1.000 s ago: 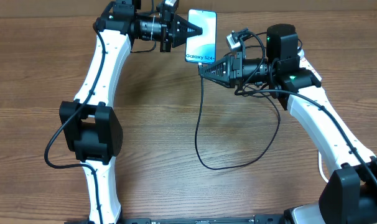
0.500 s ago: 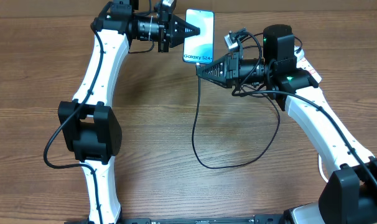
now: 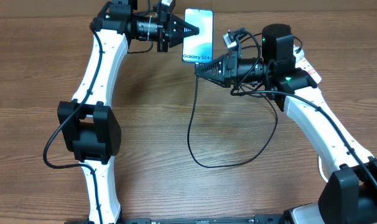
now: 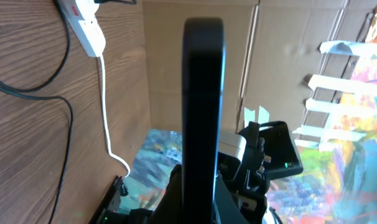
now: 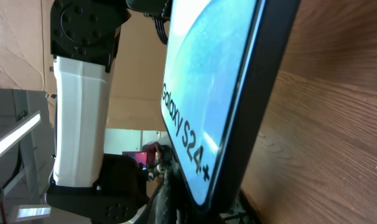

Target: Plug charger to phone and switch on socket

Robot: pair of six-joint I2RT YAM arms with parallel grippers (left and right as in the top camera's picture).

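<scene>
Overhead view: charger [image 3: 191, 134] cable looping across table [image 3: 145, 124], rising to right gripper [image 3: 200, 68], claw pinching connector just under phone [image 3: 198, 35] short edge, aligning for port. Left gripper [image 3: 190, 28] clamping phone, steadying it for insertion. Socket [image 4: 83, 18] lying beyond, switch untouched.

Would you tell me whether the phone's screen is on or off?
On: the phone shows a lit blue screen with dark "Galaxy S24+" text.
</scene>
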